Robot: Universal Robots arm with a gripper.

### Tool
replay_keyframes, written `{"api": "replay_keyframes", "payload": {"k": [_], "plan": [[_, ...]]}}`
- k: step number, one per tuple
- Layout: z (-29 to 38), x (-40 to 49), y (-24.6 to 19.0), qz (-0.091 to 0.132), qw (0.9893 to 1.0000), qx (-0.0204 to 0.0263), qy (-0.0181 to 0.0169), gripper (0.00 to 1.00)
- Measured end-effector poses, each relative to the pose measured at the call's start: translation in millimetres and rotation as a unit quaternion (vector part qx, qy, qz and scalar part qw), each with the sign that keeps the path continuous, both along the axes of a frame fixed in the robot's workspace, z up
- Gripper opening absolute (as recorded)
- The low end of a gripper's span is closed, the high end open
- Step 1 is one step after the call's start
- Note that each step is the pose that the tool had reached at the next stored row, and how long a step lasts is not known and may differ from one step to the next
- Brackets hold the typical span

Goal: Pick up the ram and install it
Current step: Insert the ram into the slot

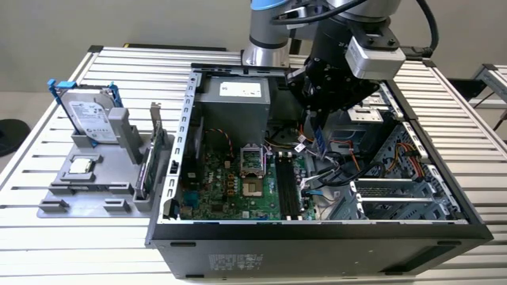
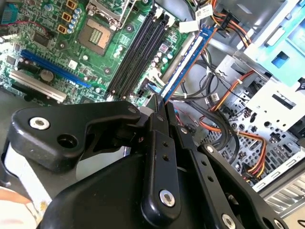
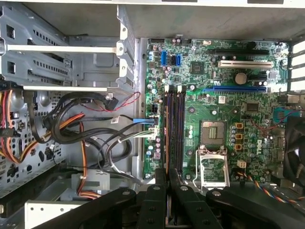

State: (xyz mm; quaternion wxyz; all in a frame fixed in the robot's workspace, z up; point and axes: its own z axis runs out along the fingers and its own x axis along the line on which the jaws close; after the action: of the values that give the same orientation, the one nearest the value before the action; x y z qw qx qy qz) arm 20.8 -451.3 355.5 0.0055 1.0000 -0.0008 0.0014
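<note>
Second wrist view: gripper [image 2: 159, 102] clenched on one end of the ram [image 2: 188, 59], hung edge-on over the open computer case [image 1: 317, 228]. Best lined up lengthwise with the black memory slots [image 2: 138, 52] (nearer, toward the exterior view's left) before lowering. Judged wise: stick upright, notch matched, pressure even along the edge, well clear of the cable bundle [image 2: 224, 126] beside it.

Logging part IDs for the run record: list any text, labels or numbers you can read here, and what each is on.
Nothing reads clearly.
Label on the hard drive: too small to read.
White label on the power supply: blurred.
Sticker on the case front: too small.
White print on the motherboard: too small.
The ram, held in the gripper: no print shows.
</note>
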Motion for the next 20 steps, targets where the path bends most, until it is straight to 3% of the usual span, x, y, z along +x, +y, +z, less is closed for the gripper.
{"api": "replay_keyframes", "payload": {"k": [20], "plan": [[-9.7, 0.1, 0.0, 0.000, 1.0000, 0.0000, 0.0000, 0.00]]}}
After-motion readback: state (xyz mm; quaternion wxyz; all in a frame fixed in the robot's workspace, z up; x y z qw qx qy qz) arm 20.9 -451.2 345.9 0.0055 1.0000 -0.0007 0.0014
